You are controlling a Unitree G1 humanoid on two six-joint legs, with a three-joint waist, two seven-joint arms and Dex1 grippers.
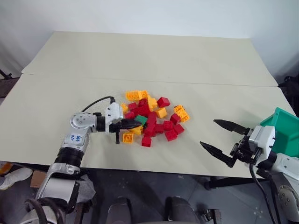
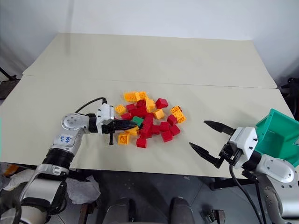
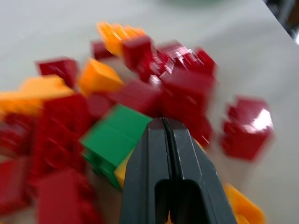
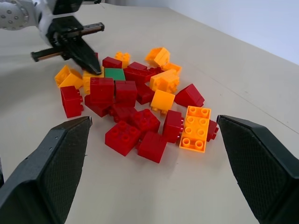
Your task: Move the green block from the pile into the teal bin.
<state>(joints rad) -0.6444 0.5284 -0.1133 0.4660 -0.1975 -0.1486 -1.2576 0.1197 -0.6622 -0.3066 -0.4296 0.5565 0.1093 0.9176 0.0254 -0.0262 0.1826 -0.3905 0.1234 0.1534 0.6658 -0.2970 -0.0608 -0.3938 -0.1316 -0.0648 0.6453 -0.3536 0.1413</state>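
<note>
Big pale table (image 1: 140,60), spread out flat under the left jaws and the right jaws. Thin line (image 1: 187,82) across the top, far past both jaws. White wall (image 1: 140,14) behind. Dark floor (image 1: 149,186) down below the jaws.

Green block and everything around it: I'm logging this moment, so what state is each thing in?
Green block: lying in the pile, not gripped.
Pile: loose red and yellow-orange bricks on the table.
Left gripper: shut, empty, tip at the green block.
Right gripper: open, empty, apart from the pile.
Teal bin: tilted, beside the right gripper.
</note>
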